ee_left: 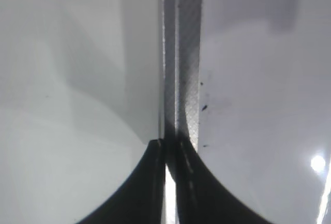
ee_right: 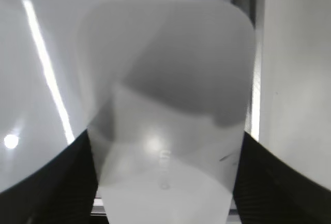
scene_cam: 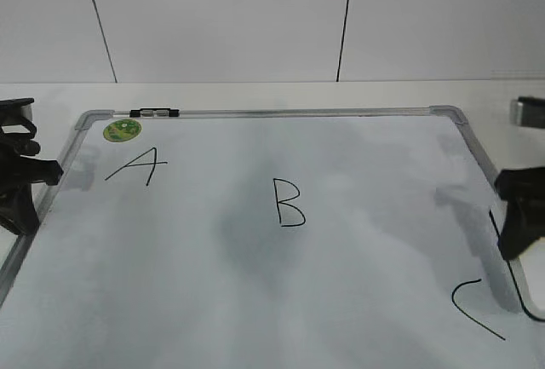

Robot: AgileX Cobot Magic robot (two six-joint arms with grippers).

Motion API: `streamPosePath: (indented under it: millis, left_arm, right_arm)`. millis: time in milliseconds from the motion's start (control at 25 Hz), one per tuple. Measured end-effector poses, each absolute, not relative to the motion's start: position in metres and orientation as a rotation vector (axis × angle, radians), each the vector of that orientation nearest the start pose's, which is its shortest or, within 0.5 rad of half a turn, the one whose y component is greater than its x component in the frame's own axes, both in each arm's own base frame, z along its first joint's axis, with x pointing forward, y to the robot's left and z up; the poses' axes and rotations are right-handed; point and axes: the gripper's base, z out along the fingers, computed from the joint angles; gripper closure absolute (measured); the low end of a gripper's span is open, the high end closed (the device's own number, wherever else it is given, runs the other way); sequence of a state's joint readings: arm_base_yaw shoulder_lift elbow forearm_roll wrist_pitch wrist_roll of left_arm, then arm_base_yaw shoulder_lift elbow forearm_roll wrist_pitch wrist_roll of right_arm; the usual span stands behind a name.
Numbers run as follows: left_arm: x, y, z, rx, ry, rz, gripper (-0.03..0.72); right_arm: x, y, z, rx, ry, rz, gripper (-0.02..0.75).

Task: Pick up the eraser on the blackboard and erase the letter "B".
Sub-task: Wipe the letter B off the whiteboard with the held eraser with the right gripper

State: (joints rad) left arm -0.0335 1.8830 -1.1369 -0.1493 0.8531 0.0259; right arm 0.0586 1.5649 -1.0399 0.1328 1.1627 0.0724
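Item: blackboard [scene_cam: 255, 301]. White dry-erase surface in a silver-grey frame, lying flat on a pale tabletop [scene_cam: 255, 95]. A round green sticker [scene_cam: 122, 129] is sitting in the far left corner; a small dark clip [scene_cam: 154, 113] is resting on the far rail.

Item: the letter "B" [scene_cam: 289, 203]. Thin black marker, standing intact near the board's middle, between a slanted "A" [scene_cam: 134, 167] to the left and a curved "C" [scene_cam: 477, 305] near the right edge. Nothing is touching it.

Item: eraser [ee_right: 165, 115]. White rounded block, filling the right wrist view and held up near the board's right rail. In the exterior view it is partly cut off by the right edge.

Item: right hand [ee_right: 165, 203]. Fingers are straddling the eraser's near end, one at each side; they are gripping it and holding it up.

Item: left hand [ee_left: 169, 182]. Clenched, fingers meeting over the board's left rail [ee_left: 181, 53], carrying nothing; whether it is nipping the rail is unclear.

Risks, as judged: the smooth eraser may be slipping or tilting if gripped only at its end, leaving the felt off the board. A wide sweep could be smearing the "C" on the way, or clipping the "A". Pressing hard could be shifting the board unless the left hand is steadying it.
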Motion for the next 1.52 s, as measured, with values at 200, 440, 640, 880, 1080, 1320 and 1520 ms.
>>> streamPosePath:
  millis: [200,440,640,880,1080,1320,1520]
  left_arm:
    - [0.34,-0.022,0.153,-0.055,3.078,-0.178,0.668]
    - [0.34,-0.022,0.153,-0.055,3.078,-0.178,0.667]
    - [0.34,-0.022,0.153,-0.055,3.08,-0.178,0.667]
    - [0.34,-0.022,0.154,-0.056,3.081,-0.181,0.666]
    - [0.34,-0.022,0.154,-0.056,3.083,-0.181,0.666]
    - [0.34,-0.022,0.154,-0.056,3.083,-0.181,0.666]
    - [0.34,-0.022,0.154,-0.056,3.084,-0.181,0.666]
  right_arm:
    - [0.298,0.037,0.257,0.064,3.096,0.244,0.204]
    - [0.335,0.086,0.27,-0.155,3.028,0.247,0.204]
    - [0.359,0.148,0.255,-0.393,3.006,0.224,0.205]
    - [0.379,0.204,0.224,-0.559,3.002,0.212,0.205]
    - [0.396,0.213,0.194,-0.591,3.024,0.146,0.206]
    - [0.404,0.215,0.179,-0.603,3.041,0.11,0.206]
    - [0.405,0.215,0.177,-0.607,3.043,0.098,0.206]
